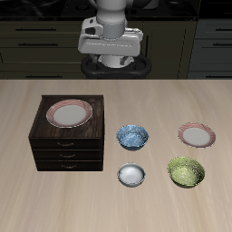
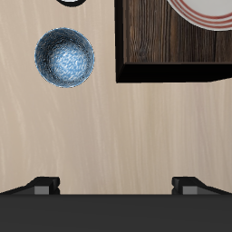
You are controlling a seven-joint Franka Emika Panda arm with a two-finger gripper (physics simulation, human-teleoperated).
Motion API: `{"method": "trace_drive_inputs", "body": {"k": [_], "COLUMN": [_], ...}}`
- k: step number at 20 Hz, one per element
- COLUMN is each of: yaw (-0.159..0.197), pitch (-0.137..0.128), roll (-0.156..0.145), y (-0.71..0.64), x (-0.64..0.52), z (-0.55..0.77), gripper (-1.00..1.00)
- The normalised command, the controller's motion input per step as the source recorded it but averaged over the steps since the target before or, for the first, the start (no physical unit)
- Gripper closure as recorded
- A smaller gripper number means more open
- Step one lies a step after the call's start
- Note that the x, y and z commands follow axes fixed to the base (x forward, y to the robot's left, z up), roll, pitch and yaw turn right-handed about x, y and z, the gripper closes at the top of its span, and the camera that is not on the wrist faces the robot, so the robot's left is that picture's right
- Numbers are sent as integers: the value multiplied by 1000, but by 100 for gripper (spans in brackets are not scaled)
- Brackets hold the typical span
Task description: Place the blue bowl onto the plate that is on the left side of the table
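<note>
A: Beige planks run across the table, and the blue bowl sits upright on them, roughly mid-table, empty, with nothing touching it.

B: What is around it?

A: A dark wooden drawer cabinet stands just beside it, carrying a pink-rimmed plate on top. A second pink-rimmed plate lies flat on the table on the bowl's other side, the right side of the table, well apart from it. Nearer the front edge are a white-grey bowl and a yellow-green bowl, side by side with a gap between them.

B: And the gripper?

A: The gripper hangs high over the table's back edge, far from every dish. In the wrist view its two fingertips are spread wide apart with bare tabletop between them, so it is released and holds nothing. That view also shows the blue bowl on the wood beside the cabinet's dark corner.
</note>
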Motion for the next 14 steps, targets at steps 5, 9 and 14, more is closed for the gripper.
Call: {"method": "trace_drive_inputs", "body": {"k": [5,9,14], "yaw": [-12,-11,-16], "pitch": [14,8,8], "roll": [41,6,-7], "y": [167,91,-27], "x": [200,266,303], "z": [-86,-10,62], "gripper": [-100,-100,-100]}}
